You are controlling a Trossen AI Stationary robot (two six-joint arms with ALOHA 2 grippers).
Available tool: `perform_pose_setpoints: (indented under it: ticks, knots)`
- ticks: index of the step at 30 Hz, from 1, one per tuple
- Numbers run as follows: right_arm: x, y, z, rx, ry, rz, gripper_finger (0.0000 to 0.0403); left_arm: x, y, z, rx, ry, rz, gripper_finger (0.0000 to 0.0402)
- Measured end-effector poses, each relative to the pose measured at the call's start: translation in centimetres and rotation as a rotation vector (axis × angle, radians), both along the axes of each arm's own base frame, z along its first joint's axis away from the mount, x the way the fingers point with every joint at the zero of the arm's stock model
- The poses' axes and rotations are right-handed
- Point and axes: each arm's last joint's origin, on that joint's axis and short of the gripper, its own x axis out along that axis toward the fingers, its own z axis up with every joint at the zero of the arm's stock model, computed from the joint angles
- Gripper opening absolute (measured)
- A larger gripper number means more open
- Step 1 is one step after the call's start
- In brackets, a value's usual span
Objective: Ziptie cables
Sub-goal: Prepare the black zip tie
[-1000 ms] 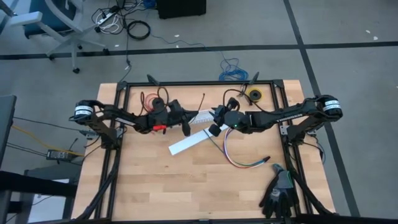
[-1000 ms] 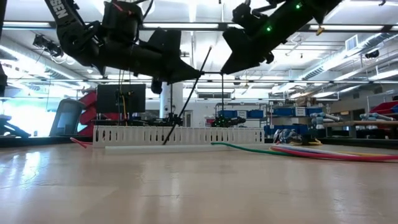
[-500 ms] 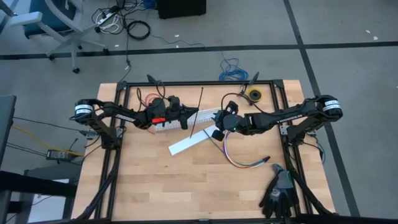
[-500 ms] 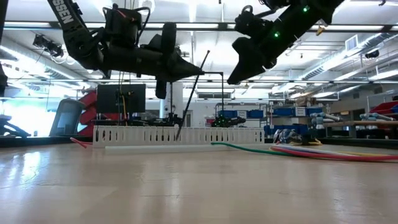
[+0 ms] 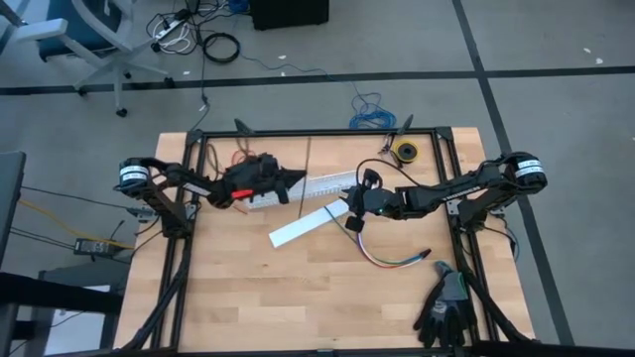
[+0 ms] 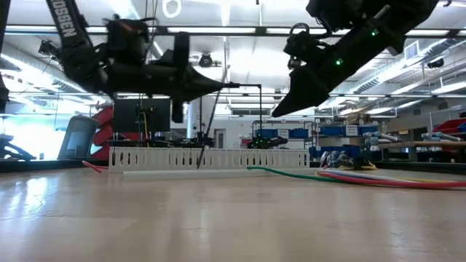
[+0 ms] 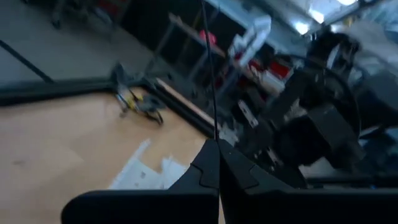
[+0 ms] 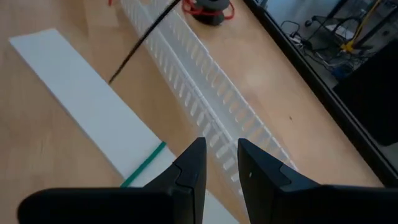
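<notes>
The left gripper [image 5: 296, 181] hangs above the worktop [image 5: 248, 288], its fingers pressed together on the ziptie [image 5: 309, 169], which it pinches at the tips. In the high view the thin dark strip runs straight across the gripper's tips, one end reaching out to about the far frame rail, the other ending well beyond the tips, toward the flat white strip. In the low view the ziptie [image 6: 206, 135] slants down from the gripper toward the white slotted channel [image 6: 211, 158] beneath it; whether it touches the channel cannot be told. The left wrist view shows the strip [image 7: 210, 74] rising from between the closed fingers [image 7: 202, 171].

The right gripper [image 5: 354, 211] hovers facing the left one, well apart from it, with its fingers [image 8: 189, 168] slightly spread and nothing between them. Below it lie the channel [image 8: 205, 112] and a flat white strip [image 8: 81, 106], and the ziptie [image 8: 140, 40] shows ahead of it. The cables [image 5: 382, 256] lie curved on the worktop just beside and under the right gripper, toward the near edge, in neither gripper's hold.
</notes>
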Motion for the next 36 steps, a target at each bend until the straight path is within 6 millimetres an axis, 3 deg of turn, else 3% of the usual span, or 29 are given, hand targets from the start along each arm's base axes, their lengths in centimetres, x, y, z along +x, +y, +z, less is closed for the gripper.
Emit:
perform_pose_setpoints:
  ticks: [5,8,12,18,24,36]
  knots:
    - [0.3,0.1,0.4,0.029,-0.062,0.023,0.0077,-2.6,-1.3,-0.9,0.095,-0.087,0.065,0.0]
    - [1.0,0.0,1.4,0.081,-0.188,0.091,0.0077,-2.8,-2.0,-1.4,0.143,-0.075,0.059,0.0]
    - [2.4,-0.7,1.3,0.17,-0.351,0.179,0.0077,-1.7,-2.6,-1.6,0.187,-0.059,0.03,0.0]
    - [3.8,-2.0,-0.9,0.279,-0.42,0.198,0.0077,0.1,-3.3,-1.6,0.265,-0.056,-0.039,0.0]
    - [4.0,-2.1,-1.1,0.318,-0.422,0.264,0.0077,1.3,-4.0,-1.6,0.418,-0.05,-0.147,0.0]
    - [4.1,-2.2,-0.8,0.256,-0.436,0.294,0.0077,2.3,-3.8,-0.9,0.454,-0.079,-0.135,0.0]
